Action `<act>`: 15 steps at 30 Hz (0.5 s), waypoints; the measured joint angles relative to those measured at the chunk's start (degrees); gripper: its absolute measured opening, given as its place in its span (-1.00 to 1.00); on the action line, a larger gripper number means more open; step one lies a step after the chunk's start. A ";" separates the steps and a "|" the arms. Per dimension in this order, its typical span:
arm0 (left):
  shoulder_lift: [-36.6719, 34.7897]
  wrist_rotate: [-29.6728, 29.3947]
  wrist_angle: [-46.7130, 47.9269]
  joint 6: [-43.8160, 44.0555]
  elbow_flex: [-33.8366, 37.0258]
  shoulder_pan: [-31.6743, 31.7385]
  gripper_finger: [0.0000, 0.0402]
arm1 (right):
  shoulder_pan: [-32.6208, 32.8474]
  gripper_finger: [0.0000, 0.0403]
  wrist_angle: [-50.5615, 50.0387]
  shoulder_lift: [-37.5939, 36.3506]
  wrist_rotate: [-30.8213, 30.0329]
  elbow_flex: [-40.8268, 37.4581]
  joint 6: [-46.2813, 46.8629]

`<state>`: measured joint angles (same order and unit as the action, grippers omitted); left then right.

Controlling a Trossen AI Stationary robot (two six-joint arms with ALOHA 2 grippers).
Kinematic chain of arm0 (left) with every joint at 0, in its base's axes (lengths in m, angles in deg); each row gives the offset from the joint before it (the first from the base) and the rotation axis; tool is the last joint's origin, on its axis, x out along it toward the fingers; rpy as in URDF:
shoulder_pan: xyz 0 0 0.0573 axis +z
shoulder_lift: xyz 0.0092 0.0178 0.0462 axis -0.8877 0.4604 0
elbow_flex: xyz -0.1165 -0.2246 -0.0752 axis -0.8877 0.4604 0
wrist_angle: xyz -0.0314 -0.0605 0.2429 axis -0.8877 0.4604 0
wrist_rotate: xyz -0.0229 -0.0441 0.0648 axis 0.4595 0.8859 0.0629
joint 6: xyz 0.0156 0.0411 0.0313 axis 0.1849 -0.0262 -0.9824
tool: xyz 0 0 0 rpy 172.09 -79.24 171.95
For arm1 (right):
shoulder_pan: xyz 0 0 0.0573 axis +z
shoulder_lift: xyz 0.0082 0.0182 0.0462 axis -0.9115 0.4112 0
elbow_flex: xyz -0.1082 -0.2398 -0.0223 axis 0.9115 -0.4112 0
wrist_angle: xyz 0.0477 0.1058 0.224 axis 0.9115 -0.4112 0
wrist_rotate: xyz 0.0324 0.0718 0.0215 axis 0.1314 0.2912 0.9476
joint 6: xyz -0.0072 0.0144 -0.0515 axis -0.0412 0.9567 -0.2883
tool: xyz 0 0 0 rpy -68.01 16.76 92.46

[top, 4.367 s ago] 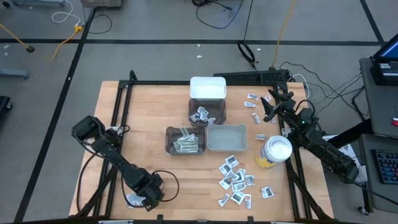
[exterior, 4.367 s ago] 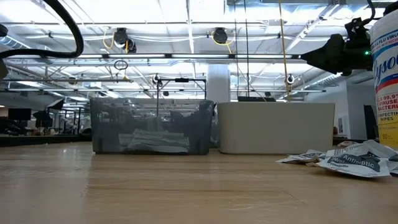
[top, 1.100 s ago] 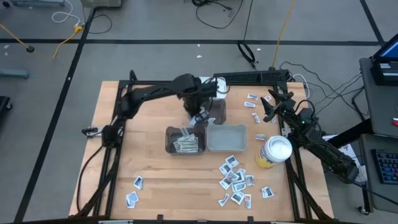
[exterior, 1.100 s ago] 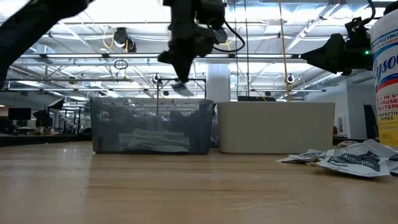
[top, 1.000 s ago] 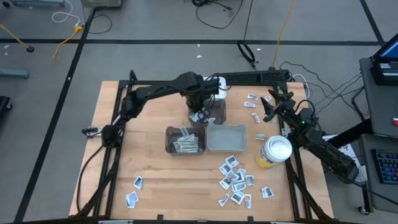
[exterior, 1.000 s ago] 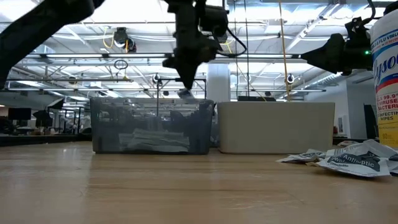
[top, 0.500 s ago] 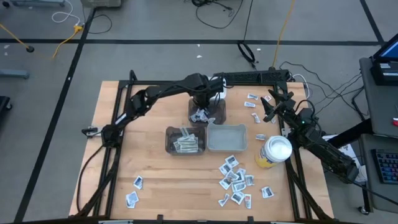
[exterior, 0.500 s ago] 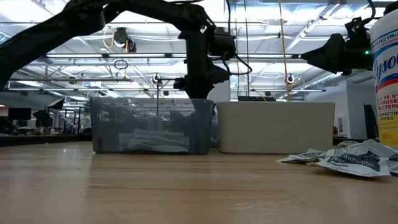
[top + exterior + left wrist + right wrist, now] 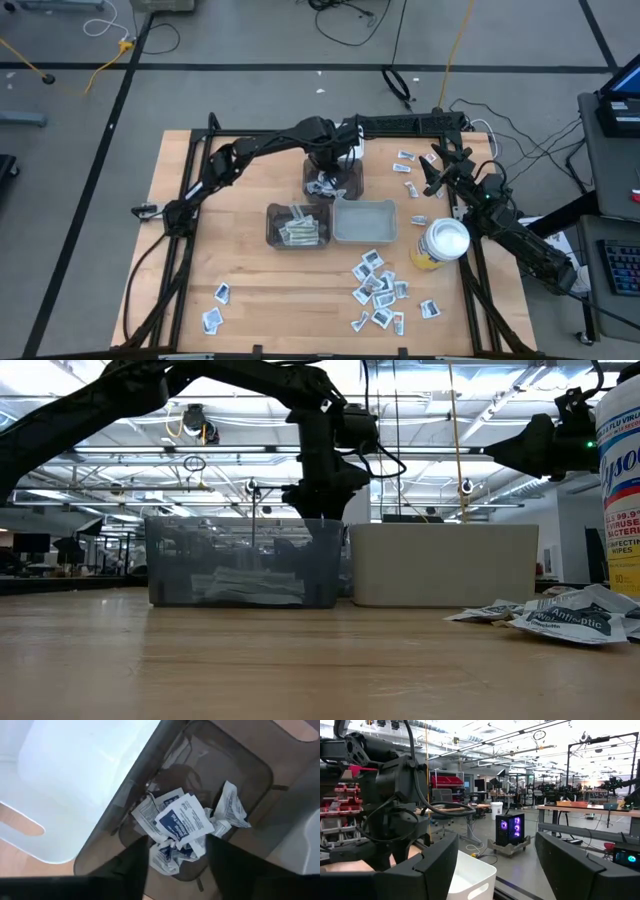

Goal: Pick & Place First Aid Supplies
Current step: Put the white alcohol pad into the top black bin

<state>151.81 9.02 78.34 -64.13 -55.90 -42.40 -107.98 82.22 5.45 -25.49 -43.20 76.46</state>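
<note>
Several sachets (image 9: 181, 822) lie heaped in the dark bin (image 9: 333, 179) near the surface's far edge, and the left gripper (image 9: 177, 851) hangs directly above them, its jaws spread apart with nothing between them. More packets (image 9: 378, 290) are scattered toward the near right corner, two (image 9: 217, 307) lie near the near left corner, and a few (image 9: 407, 170) sit by the far right edge. The right gripper (image 9: 495, 865) waits above that far right edge, jaws wide open and empty. My judgement: the risk is the left jaws snagging the heap on withdrawal, dragging a sachet over the rim, or clipping the white bin (image 9: 334, 141) just beside it.
</note>
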 joint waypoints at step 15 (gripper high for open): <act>-1.43 8.15 13.59 6.62 0.07 -2.17 0.60 | 0.00 0.31 -0.01 0.00 0.01 0.01 0.00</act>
<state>150.38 17.16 91.93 -57.51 -55.84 -44.57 -107.98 82.21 5.45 -25.48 -43.20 76.46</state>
